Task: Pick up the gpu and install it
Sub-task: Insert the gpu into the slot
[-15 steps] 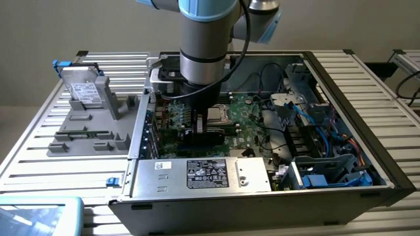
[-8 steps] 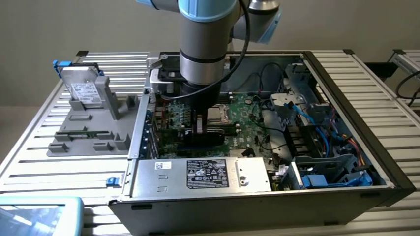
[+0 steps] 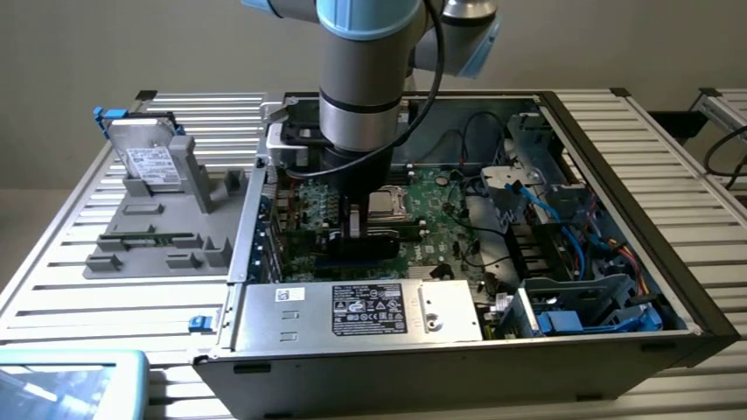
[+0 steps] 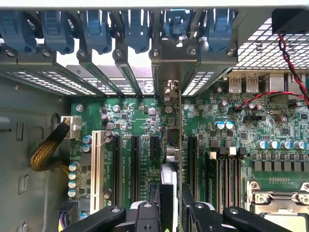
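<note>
Table (image 3: 70, 289): slatted metal surface across the exterior view, carrying the open computer case and a grey holder tray.
Computer case (image 3: 653, 262): black tower lying on its side with the side panel off, filling the centre and right of the exterior view; green motherboard (image 3: 438, 214) inside, silver power supply (image 3: 362, 311) along the lower centre edge, blue cables at lower right.
Robot arm (image 3: 362, 79): grey and light blue, coming down from the top centre of the exterior view into the case, over the motherboard.
Holder tray (image 3: 157, 232): grey, at the left of the exterior view, with a silver-grey drive (image 3: 152, 162) bearing a white label standing tilted at its upper end.
Claw (image 4: 170, 205): black fingers (image 4: 190, 203) at the bottom centre of the wrist frame, clamped on the gpu, one on each flat side of it.
Gpu (image 4: 169, 159): thin card seen edge-on, standing upright between the fingers and running from them up the centre of the wrist frame toward the rear bracket openings; it sits in line with the black expansion slots (image 4: 135, 164) on the motherboard, between two of them. Whether it is fully seated cannot be told.
Bracket clips (image 4: 96, 29): row of blue clips along the top of the wrist frame, above the slot openings.
Processor socket (image 4: 277, 203): silver, at the lower right of the wrist frame.
</note>
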`<state>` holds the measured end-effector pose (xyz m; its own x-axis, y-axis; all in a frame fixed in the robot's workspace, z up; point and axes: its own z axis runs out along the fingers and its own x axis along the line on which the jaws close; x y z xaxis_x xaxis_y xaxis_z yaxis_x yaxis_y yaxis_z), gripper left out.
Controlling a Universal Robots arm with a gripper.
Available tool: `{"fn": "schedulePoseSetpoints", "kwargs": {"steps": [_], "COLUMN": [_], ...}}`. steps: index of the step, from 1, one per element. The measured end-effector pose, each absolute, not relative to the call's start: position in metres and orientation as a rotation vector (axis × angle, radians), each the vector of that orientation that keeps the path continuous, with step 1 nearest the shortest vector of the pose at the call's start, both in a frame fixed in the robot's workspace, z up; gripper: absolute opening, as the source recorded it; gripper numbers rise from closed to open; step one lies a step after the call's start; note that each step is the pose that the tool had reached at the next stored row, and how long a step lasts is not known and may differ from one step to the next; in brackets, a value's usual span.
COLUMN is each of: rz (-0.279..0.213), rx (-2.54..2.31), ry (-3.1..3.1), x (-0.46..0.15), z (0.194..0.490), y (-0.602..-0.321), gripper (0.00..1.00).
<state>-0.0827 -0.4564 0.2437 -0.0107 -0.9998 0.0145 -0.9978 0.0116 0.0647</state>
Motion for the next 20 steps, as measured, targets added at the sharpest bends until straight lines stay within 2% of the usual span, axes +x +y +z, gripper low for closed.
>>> {"fn": "schedulePoseSetpoints", "kwargs": {"steps": [20], "rz": [-0.055], "rx": [2.169], "ry": [-2.194], "x": [-0.0837], "z": [0.2426], "y": [-0.4564], "gripper": [0.28]}}
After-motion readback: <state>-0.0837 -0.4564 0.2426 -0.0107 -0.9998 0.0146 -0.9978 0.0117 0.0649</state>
